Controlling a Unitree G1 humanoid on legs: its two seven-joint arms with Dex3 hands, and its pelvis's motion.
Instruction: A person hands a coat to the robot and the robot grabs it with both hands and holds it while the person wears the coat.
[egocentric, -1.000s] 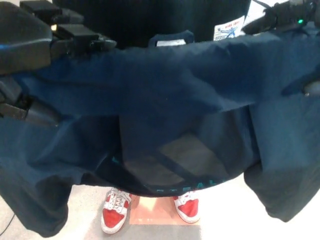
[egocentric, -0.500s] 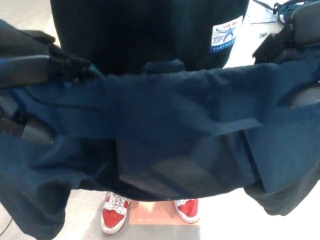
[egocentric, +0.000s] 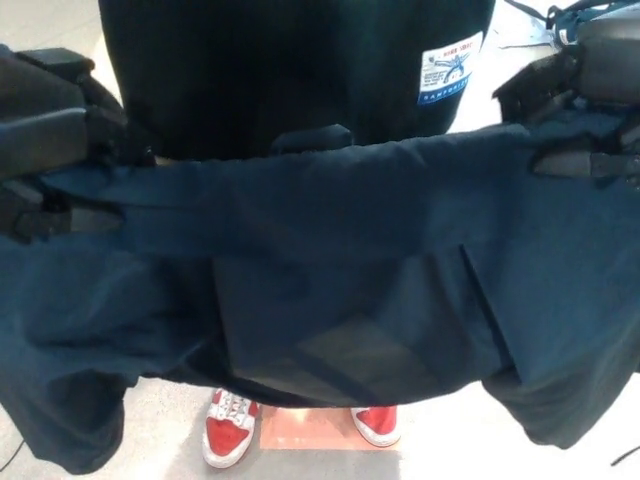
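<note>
Compared with the frame half a second ago, the top edge of the dark navy fabric coat is seen slightly more tilted between the two hands, and the folds across its middle are still there. The black left hand is seen at the left edge, its fingers clamped on the coat's upper corner. The black right hand is seen at the upper right, now lower in the view and more fully shown, its fingers closed over the coat's other corner. The coat is held spread out in the air, hanging down in front of a person in a black top bearing a white and blue printed label. Below the hem, red and white sneakers are seen on the pale floor, beside an orange square floor mark. No containers are seen.
</note>
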